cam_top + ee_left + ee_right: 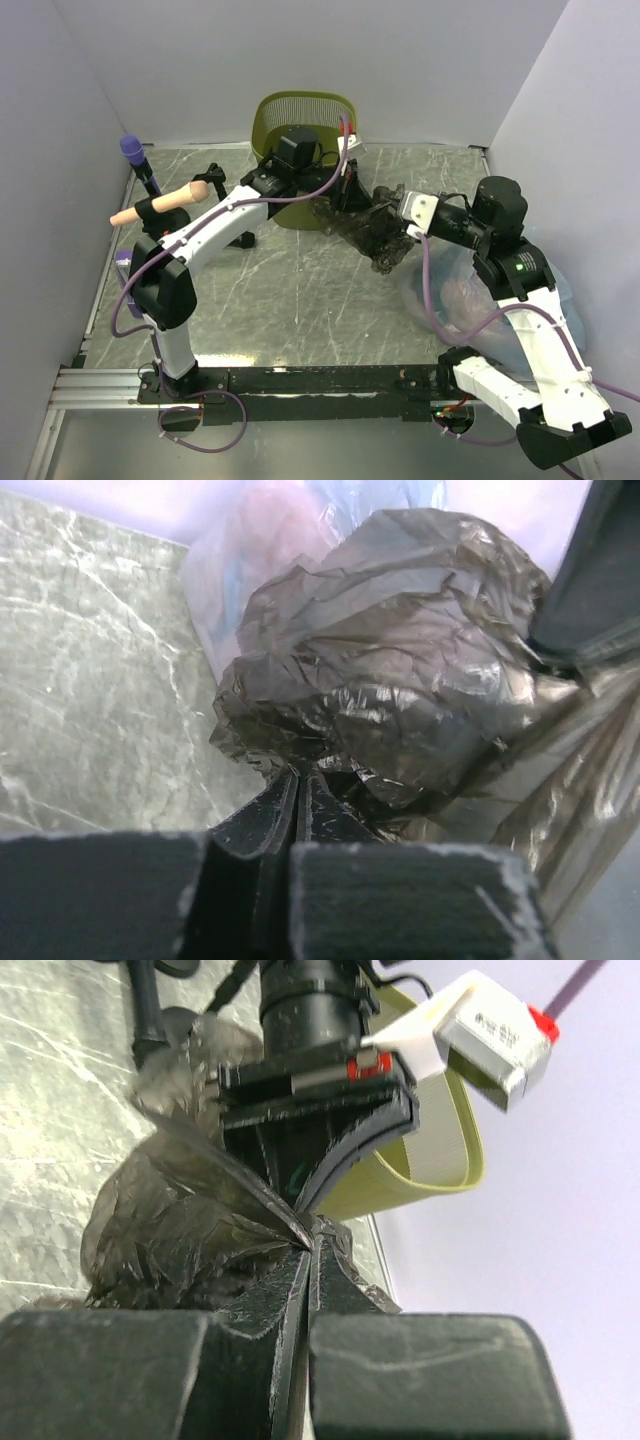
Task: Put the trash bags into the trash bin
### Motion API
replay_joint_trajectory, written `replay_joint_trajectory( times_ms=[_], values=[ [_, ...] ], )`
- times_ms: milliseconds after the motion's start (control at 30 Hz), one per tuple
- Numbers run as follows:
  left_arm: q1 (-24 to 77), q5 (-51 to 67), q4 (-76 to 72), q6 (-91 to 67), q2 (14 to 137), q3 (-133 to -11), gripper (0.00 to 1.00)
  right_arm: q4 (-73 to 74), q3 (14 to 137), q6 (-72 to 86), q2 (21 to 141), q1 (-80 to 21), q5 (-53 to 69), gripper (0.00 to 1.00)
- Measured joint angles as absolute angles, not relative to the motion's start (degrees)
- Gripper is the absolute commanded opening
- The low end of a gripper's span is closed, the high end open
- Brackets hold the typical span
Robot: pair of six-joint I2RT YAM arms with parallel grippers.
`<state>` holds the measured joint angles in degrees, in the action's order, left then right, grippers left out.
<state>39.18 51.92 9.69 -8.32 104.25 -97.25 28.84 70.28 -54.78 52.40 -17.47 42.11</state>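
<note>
The dark grey-black crinkly trash bag [368, 230] hangs bunched between both grippers, just right of the olive-green slatted trash bin [305, 115] at the back middle. My left gripper [345, 195] is shut on the bag's left edge beside the bin. My right gripper [392, 210] is shut on its right edge. In the left wrist view the bag [390, 670] fills the middle above my pinched fingertips [297, 775]. In the right wrist view my jaws [310, 1245] pinch the bag [170, 1230], with the left gripper and the bin's rim [440, 1160] right behind.
A clear bluish bag [470, 295] with pinkish contents lies on the marbled table [300, 300] under my right arm, also in the left wrist view [260, 550]. A purple-tipped stand [135, 155] and a beige handle [165, 205] sit at the left. White walls enclose the table.
</note>
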Motion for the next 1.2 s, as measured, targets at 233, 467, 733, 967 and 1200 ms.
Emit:
replay_joint_trajectory(
  times_ms=[233,467,733,967,1200],
  values=[
    [35.22,53.04,9.41,-6.92,102.24,-95.2,0.01,30.44,70.04,-53.67,51.16,-16.86,39.59,0.0],
    [28.69,51.7,9.26,-6.11,94.17,-91.5,0.01,38.19,65.78,-61.36,44.29,-16.82,39.31,0.0],
    [29.41,51.99,9.45,-3.68,88.05,-89.3,0.01,40.1,62.5,-64.47,42.11,-16.84,37.5,0.57],
    [29.39,49.89,11.49,-0.16,87.07,-86.28,0.01,45.58,70.43,-51.92,47.35,-16.84,37.6,0.91],
    [31.64,44.31,16.23,15.7,83.66,-82.85,0.01,46.04,91.35,-29.8,60.4,-16.82,40.42,0.89]
  ],
)
